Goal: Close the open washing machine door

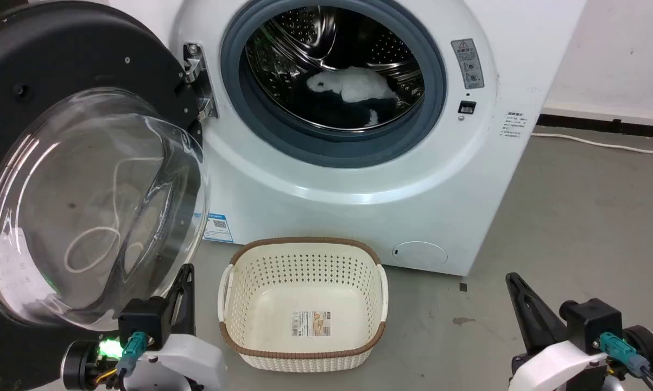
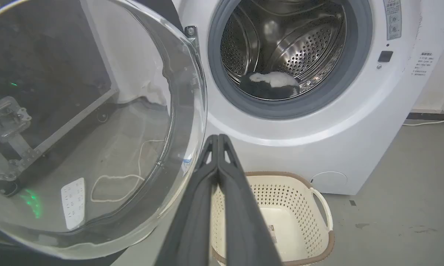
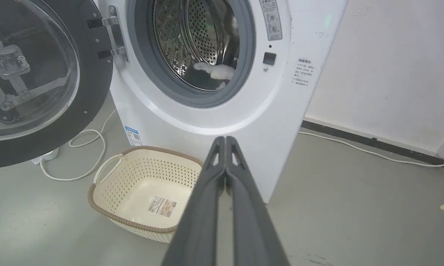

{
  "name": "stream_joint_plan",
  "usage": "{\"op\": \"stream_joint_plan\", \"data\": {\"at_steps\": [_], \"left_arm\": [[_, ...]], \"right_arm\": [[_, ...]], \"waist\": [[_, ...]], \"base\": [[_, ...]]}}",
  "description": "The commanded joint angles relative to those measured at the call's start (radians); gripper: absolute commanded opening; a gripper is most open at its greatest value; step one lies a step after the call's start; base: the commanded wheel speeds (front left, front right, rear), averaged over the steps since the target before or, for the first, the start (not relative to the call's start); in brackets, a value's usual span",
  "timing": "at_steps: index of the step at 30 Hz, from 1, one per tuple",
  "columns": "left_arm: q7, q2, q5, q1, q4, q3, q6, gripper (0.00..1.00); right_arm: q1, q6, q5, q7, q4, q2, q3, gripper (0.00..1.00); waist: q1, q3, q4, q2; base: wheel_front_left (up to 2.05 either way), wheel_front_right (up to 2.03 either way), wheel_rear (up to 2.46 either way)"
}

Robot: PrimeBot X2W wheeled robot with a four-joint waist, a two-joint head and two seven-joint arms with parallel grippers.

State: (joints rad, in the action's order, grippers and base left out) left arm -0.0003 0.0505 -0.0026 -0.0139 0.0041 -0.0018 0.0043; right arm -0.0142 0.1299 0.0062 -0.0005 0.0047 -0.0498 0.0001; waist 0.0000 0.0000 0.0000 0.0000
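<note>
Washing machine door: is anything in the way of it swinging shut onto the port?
Nothing visible. The washing machine door hangs open at left. The grey ring is uncovered, the laundry lies inside the drum, and the basket sits on the floor, seemingly below the door's sweep.

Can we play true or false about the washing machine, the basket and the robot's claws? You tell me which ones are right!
1. The washing machine door is swung open. True.
2. A cream basket stands on the floor in front of the washing machine. True.
3. The basket is full of clothes. False: it is empty, with just a label on its bottom.
4. Nothing is inside the machine. False: white and dark laundry lies in the steel drum.
5. The left claw and the right claw are both shut. True.
6. The right claw touches the door. False: it is well apart from it, beyond the basket.
</note>
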Motion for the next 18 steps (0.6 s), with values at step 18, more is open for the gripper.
{"op": "stream_joint_plan", "data": {"at_steps": [18], "left_arm": [[0.0, 0.0, 0.003, 0.014, -0.004, 0.002, -0.004, 0.0]], "right_arm": [[0.014, 0.001, -0.006, 0.0, -0.005, 0.0, 0.0, 0.0]], "waist": [[0.0, 0.0, 0.0, 0.0]], "base": [[0.0, 0.0, 0.0]]}}
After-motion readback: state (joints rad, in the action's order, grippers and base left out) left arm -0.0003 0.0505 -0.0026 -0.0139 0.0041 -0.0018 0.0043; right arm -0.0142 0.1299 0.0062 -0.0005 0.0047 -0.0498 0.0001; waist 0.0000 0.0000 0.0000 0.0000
